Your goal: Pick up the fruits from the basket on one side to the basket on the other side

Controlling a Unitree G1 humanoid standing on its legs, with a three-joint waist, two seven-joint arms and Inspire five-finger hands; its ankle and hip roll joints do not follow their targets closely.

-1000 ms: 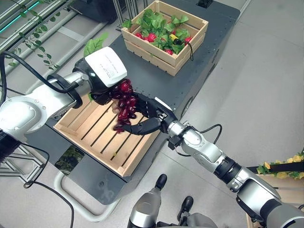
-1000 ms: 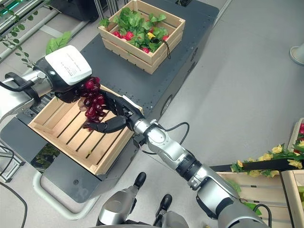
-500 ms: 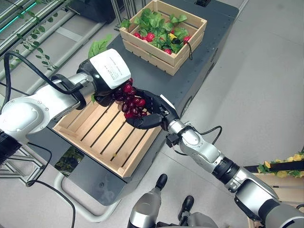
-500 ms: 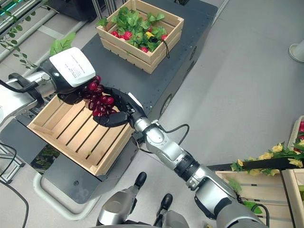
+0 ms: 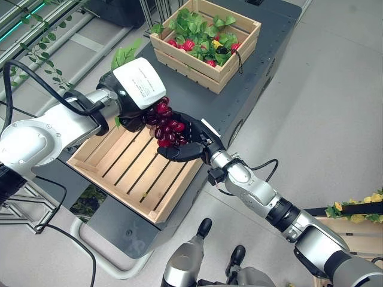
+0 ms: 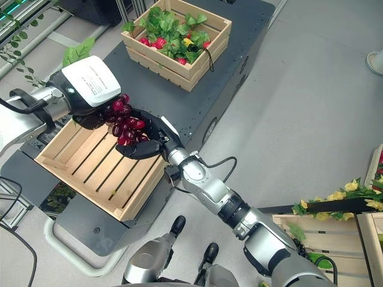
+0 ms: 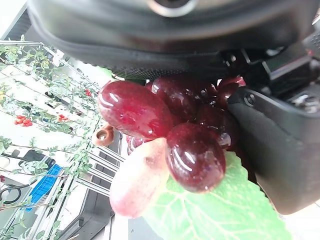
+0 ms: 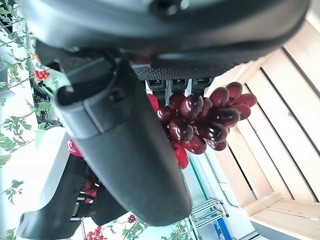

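A bunch of dark red grapes [image 5: 167, 125] hangs over the right part of an empty slatted wooden crate [image 5: 117, 173]. My left hand [image 5: 127, 106], with its white cover, is shut on the top of the bunch [image 7: 190, 150]. My right hand [image 5: 192, 143] comes in from below and to the right. Its fingers [image 5: 175, 153] are still open round the lower grapes [image 8: 205, 125], so the bunch rests in its palm. A second wooden crate [image 5: 222, 73] at the far end of the dark table holds red and yellow fruits among green leaves [image 5: 197, 27].
Both crates stand on a dark grey table [image 5: 251, 78] with grey floor to its right. Leafy vines on a rack [image 5: 36, 54] run along the left. Another crate with yellow flowers [image 5: 359, 212] shows at the lower right edge.
My right hand has shifted a little under the hanging bunch and its fingers are still open round it. The grapes, hanging long a second ago, are now gathered in its palm.
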